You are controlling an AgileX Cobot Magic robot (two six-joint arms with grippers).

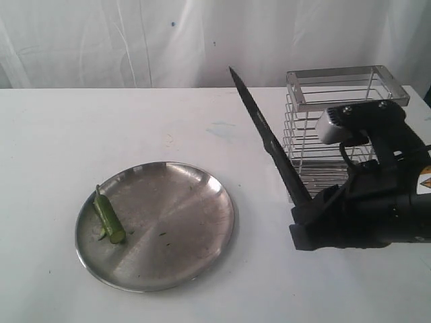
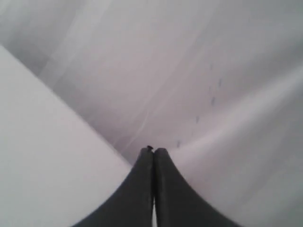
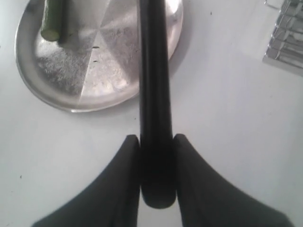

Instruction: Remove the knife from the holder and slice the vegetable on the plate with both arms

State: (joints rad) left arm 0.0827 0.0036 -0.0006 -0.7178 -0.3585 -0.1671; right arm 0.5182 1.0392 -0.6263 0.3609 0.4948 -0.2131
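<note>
Right gripper (image 3: 156, 141) clamps the knife (image 1: 268, 138) by its handle, blade tilted up just beside the wire holder (image 1: 350, 97). Left gripper (image 2: 154, 152) pressed closed. Vegetable (image 1: 108, 219) lies near the plate (image 1: 195, 222) rim. White table (image 1: 101, 128), white curtain (image 1: 101, 40) behind.

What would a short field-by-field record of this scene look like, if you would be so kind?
knife: out of the holder, held by its handle, blade tilted up and away
right gripper: closed on the knife handle, beside the holder
left gripper: shut, holding nothing, out of the exterior view
holder: upright on the table, nothing seen in it
plate: flat on the table, left of the knife
vegetable: lies near the plate's left rim, untouched by either gripper
</note>
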